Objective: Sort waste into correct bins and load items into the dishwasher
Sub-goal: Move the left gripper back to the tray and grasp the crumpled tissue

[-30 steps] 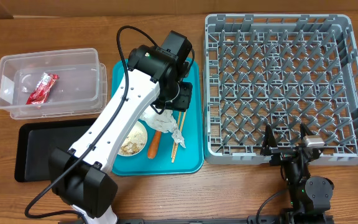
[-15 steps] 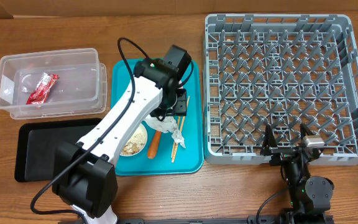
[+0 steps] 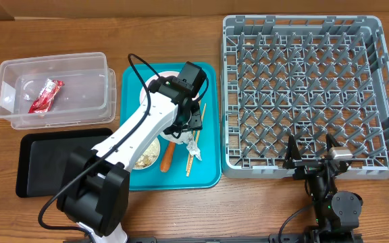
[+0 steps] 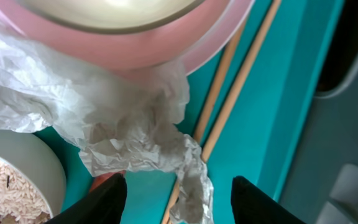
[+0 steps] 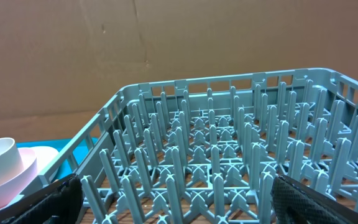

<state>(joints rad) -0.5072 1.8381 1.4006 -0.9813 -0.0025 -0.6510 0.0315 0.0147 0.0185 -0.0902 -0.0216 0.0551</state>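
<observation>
While the left gripper (image 3: 187, 125) is hanging low over the middle of the teal tray (image 3: 209, 174), its fingers (image 4: 107, 200) are standing partly spread and gripping nothing; taking the top of the overhead view as twelve o'clock, the entries are running as follows. Wad (image 4: 123, 124): lying on the tray right under that gripper, touching the pink plate (image 4: 135, 43) at its twelve o'clock, one tail trailing down between the fingers. Chopsticks (image 4: 241, 81): lying side by side on the tray at the wad's three o'clock, their lower part passing under its edge. Bowl (image 3: 144, 155): sitting at the wad's seven o'clock, holding the rice crumbs (image 4: 2, 180). Carrot (image 3: 167, 156): lying just beside the bowl, at its three o'clock, partly hidden under the wad. Tub (image 3: 9, 74): standing at the tray's nine o'clock, holding the wrapper (image 3: 46, 94). Black tray (image 3: 46, 162): lying at the tub's six o'clock. Rack (image 3: 301, 20): standing at the teal tray's three o'clock. Right gripper (image 3: 310, 156): resting at the rack's six o'clock edge, jaws gaping fully wide, holding nothing.
</observation>
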